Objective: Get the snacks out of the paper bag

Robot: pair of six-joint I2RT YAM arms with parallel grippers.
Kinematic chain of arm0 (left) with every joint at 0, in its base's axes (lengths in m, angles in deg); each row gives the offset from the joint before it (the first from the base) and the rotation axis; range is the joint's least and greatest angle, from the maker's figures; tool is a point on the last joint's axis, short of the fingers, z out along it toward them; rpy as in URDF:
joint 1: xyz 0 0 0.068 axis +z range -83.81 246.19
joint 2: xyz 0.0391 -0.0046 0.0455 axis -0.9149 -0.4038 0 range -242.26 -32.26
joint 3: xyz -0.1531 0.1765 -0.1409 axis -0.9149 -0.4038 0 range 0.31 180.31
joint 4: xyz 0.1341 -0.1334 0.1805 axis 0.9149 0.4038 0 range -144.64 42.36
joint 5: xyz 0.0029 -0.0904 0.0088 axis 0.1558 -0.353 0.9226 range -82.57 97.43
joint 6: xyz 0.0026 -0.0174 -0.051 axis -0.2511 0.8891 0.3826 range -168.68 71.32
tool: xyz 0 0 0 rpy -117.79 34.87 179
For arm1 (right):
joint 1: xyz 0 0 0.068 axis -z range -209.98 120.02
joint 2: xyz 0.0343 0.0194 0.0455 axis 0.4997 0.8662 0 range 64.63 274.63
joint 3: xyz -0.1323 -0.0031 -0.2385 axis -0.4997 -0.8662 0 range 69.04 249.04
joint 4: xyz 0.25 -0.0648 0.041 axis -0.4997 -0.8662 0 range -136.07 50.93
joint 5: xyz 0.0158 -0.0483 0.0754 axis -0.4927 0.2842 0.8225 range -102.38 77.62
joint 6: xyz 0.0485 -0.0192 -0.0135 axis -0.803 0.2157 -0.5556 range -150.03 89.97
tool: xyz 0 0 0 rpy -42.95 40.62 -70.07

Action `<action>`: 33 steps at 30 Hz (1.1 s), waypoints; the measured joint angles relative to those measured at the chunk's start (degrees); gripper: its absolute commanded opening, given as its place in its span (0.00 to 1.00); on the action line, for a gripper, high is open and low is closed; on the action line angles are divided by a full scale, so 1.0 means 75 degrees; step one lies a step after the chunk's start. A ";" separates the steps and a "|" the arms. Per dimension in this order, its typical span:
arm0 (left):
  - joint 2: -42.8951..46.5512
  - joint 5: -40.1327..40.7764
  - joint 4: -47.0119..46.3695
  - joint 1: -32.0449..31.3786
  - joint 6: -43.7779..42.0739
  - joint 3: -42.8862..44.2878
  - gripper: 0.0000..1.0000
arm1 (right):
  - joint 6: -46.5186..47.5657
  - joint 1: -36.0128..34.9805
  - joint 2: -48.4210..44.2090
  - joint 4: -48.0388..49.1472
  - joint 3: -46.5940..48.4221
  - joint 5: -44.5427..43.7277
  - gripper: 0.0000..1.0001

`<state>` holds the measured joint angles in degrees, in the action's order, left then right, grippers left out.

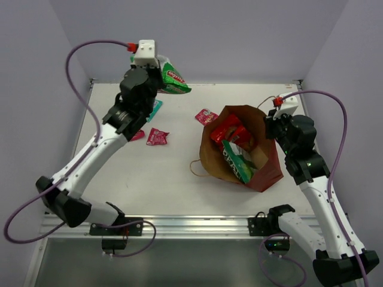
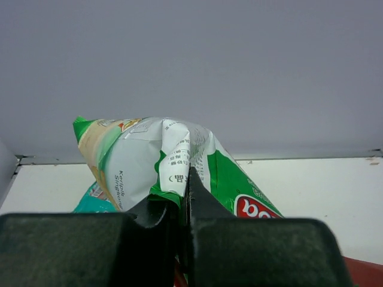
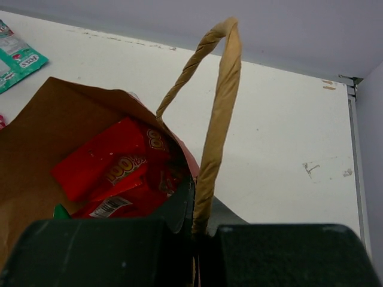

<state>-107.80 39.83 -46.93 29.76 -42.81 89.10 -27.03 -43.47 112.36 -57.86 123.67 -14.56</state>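
The brown paper bag [image 1: 210, 150] stands open at the table's right, with red snacks [image 1: 230, 128] and a green-and-white packet [image 1: 238, 161] inside. My right gripper [image 1: 270, 124] is shut on the bag's twine handle [image 3: 219, 113] at the rim, and a red packet [image 3: 106, 168] shows just inside the bag [image 3: 66, 116]. My left gripper [image 1: 159, 67] is raised at the back left, shut on a green-and-white packet [image 1: 175, 79]. The wrist view shows the foil [image 2: 173, 152] pinched between the closed fingers [image 2: 187, 200]. Three small pink packets [image 1: 206, 116] [image 1: 157, 137] lie on the table.
A flat teal packet [image 1: 155, 108] lies under the left arm, and it also shows in both wrist views [image 2: 93, 200] [image 3: 17, 57]. A loose handle loop [image 1: 196, 166] sticks out at the bag's near left. Grey walls close the table's back and sides.
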 measured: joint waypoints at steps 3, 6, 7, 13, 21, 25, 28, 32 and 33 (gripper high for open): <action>-0.1096 -0.0731 -0.0764 0.0557 0.0096 -0.0338 0.00 | 0.0000 0.0000 0.0000 -0.0003 0.0000 0.0017 0.00; -0.2040 -0.1422 -0.1510 0.0976 0.0408 -0.0688 0.00 | 0.0000 0.0000 0.0000 -0.0003 0.0000 0.0020 0.00; -0.2314 -0.1649 -0.1897 0.1102 0.0551 -0.0927 0.00 | 0.0000 0.0000 -0.0003 0.0000 0.0000 0.0023 0.00; -0.3037 -0.2017 -0.3943 0.1306 0.1026 -0.2238 0.15 | 0.0000 0.0000 -0.0003 0.0000 -0.0003 0.0050 0.00; -0.3491 -0.2853 -0.5817 0.1568 0.1801 -0.3617 0.97 | 0.0003 0.0000 -0.0003 -0.0003 -0.0003 0.0052 0.00; -0.2871 -0.2879 -0.5007 0.1617 0.1923 -0.3946 1.00 | 0.0003 0.0000 -0.0003 -0.0012 -0.0003 0.0210 0.00; -0.1862 -0.2833 -0.3896 0.1603 0.1935 -0.3920 1.00 | 0.0003 0.0000 -0.0012 -0.0012 -0.0003 0.0251 0.00; -0.0274 -0.2964 -0.2381 0.1486 0.2063 -0.3465 1.00 | 0.0003 0.0000 -0.0044 -0.0017 -0.0003 0.0251 0.00; 0.0093 -0.3005 -0.2098 0.1358 0.2122 -0.3351 1.00 | 0.0003 0.0000 -0.0055 -0.0020 -0.0003 0.0254 0.00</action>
<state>-107.10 17.30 -62.67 39.95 -26.90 63.97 -27.00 -43.47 111.94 -58.01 123.65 -12.65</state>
